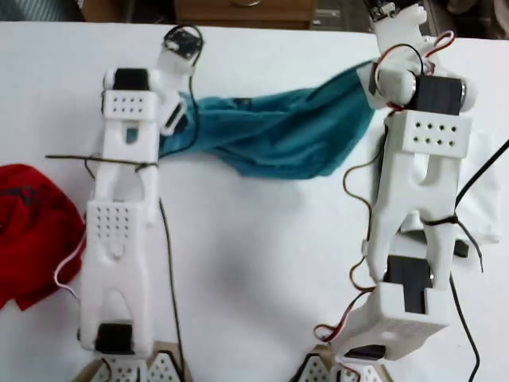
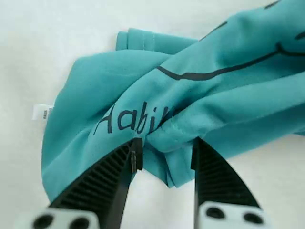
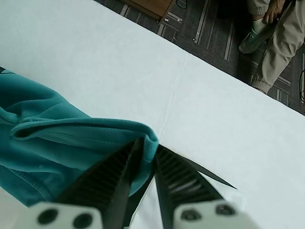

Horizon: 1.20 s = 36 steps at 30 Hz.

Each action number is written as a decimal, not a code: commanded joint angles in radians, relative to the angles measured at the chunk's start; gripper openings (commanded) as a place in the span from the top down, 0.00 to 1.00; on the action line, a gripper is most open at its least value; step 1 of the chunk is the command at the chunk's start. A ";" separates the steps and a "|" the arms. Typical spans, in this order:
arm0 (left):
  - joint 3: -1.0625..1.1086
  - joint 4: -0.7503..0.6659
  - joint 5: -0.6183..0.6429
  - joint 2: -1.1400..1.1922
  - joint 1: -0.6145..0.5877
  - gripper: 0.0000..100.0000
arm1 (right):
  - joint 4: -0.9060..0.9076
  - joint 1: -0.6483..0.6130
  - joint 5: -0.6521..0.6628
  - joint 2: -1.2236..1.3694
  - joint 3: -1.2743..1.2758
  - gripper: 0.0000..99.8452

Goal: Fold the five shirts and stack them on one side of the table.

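The teal shirt (image 1: pixel 278 131), crumpled and printed with dark lettering, stretches between both pincers. The left pincer (image 2: pixel 164 155) is open over a bunched fold; the right pincer (image 3: pixel 147 150) is pressed onto a hem. A red shirt (image 1: pixel 32 223) lies well back from the left pincer on the surface (image 1: pixel 254 263).

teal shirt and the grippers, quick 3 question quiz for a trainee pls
1. True or false: the left gripper is shut on the teal shirt.
2. Which lies on the table, apart from both grippers? A: red shirt. B: yellow towel. C: blue cup.
3. Fill in: the right gripper pinches the ___ shirt.
Key: 1 false; 2 A; 3 teal.
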 commanded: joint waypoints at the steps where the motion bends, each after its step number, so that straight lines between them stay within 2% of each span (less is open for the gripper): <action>1: -0.047 0.031 0.011 -0.003 0.017 0.81 | -0.018 -0.002 -0.006 -0.064 -0.006 0.98; 10: -0.048 0.221 -0.092 -0.074 0.094 0.81 | -0.018 -0.002 -0.006 -0.062 -0.006 0.98; 15: -0.042 0.229 -0.123 -0.071 0.107 0.81 | -0.018 -0.002 -0.006 -0.062 -0.006 0.98; 19: -0.048 0.112 -0.114 -0.064 0.092 0.81 | -0.018 -0.002 -0.006 -0.062 -0.006 0.98; 24: -0.048 -0.084 0.021 -0.075 0.061 0.81 | -0.018 -0.002 -0.006 -0.062 -0.006 0.98; 30: -0.047 -0.106 0.029 -0.069 0.058 0.81 | -0.018 -0.002 -0.006 -0.062 -0.006 0.98; 36: -0.062 -0.144 0.032 -0.071 -0.018 0.82 | -0.018 -0.002 -0.006 -0.062 -0.006 0.98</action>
